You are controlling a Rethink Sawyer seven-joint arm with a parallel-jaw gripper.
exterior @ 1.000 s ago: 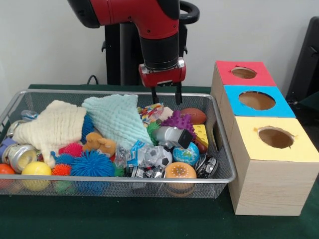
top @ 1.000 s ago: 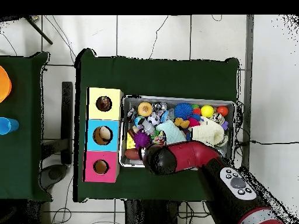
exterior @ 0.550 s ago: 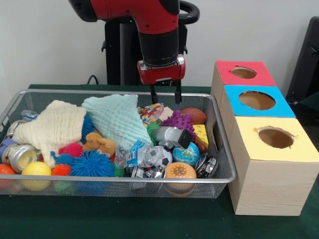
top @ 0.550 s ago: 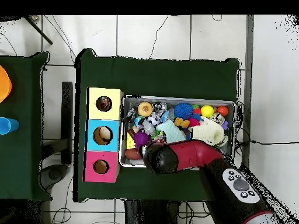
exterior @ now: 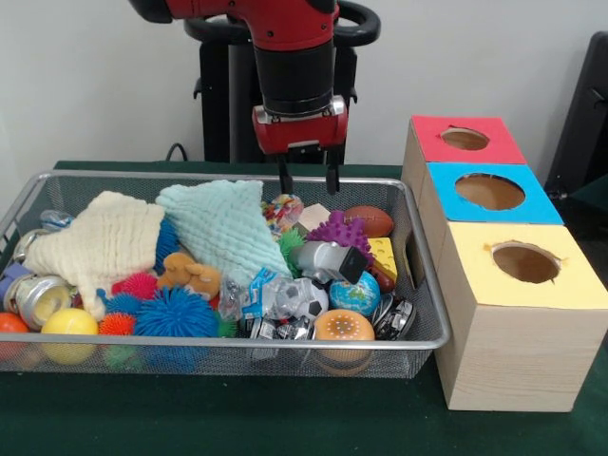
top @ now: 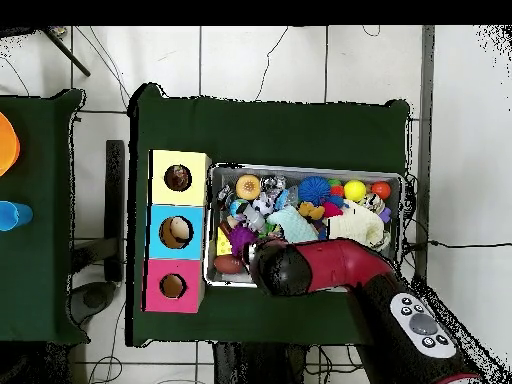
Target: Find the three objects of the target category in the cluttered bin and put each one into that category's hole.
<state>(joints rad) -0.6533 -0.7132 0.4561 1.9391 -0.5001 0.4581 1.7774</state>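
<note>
A wire mesh bin (exterior: 419, 249) (top: 402, 180) holds a heap of toys and cloths. My gripper (exterior: 306, 182) hangs open and empty above the bin's far side, over a colourful small toy (exterior: 282, 211). Just right of it lie a brown football (exterior: 370, 220) and a purple spiky ball (exterior: 340, 231). Beside the bin stand three wooden boxes with holes: red (exterior: 465, 139) (top: 172, 286), blue (exterior: 489, 191) (top: 177, 232) and yellow (exterior: 524, 262) (top: 178, 178). In the overhead view the arm (top: 310, 268) hides the gripper.
In the bin lie a mint cloth (exterior: 225, 228), a cream cloth (exterior: 100, 242), blue and red spiky balls (exterior: 175, 313), a yellow ball (exterior: 68, 324), a globe ball (exterior: 355, 294), a burger toy (exterior: 343, 328) and a tin can (exterior: 36, 296). Green cloth (exterior: 285, 418) covers the table.
The gripper has risen a little and shifted left over the bin's far side. It stays open and empty. The colourful small toy has shifted; the bin's other contents have not moved.
</note>
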